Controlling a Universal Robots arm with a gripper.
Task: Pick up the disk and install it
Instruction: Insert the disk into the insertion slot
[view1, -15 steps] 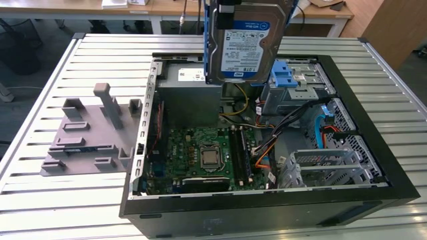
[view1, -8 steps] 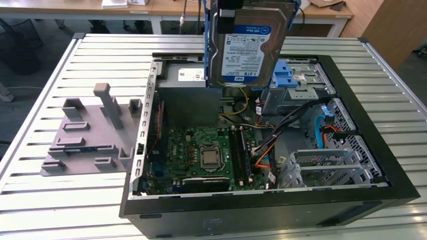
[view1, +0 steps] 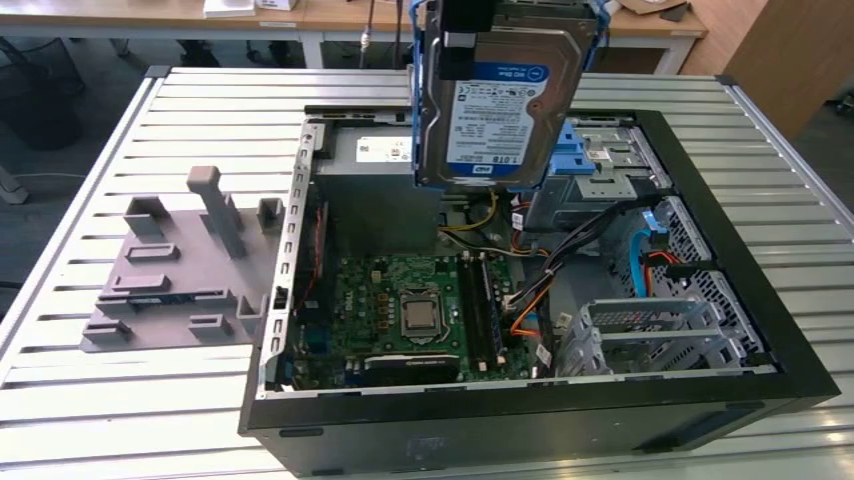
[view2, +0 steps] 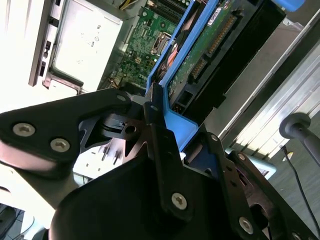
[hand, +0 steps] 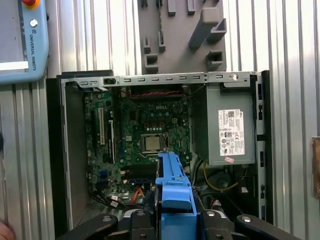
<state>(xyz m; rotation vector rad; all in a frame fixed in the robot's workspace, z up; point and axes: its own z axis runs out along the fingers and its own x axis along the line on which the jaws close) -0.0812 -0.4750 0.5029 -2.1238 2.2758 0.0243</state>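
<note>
The disk (view1: 498, 100) hangs upright above the open computer case (view1: 694, 400), its blue-and-white label facing the exterior view and blue bracket rails along its sides. My gripper (view1: 497, 18) holds it by its upper end at the exterior view's top edge. In the second wrist view the black fingers (view2: 159, 150) are clamped on the blue bracket (view2: 177, 122), with the disk's green circuit board (view2: 207, 47) beyond them. In the first wrist view the bracket (hand: 172, 190) sits between the fingers over the motherboard (hand: 142, 140). The disk is over the case's far part, near the grey drive bay (view1: 594, 150) with blue latch.
A grey power-supply box (view1: 380, 170) with a white sticker sits in the case's far corner; cables (view1: 534, 290) run beside the motherboard (view1: 414, 310). A grey moulded fixture (view1: 180, 265) lies on the slatted table (view1: 80, 410) at the exterior view's left. A pendant (hand: 20, 40) rests beside the case.
</note>
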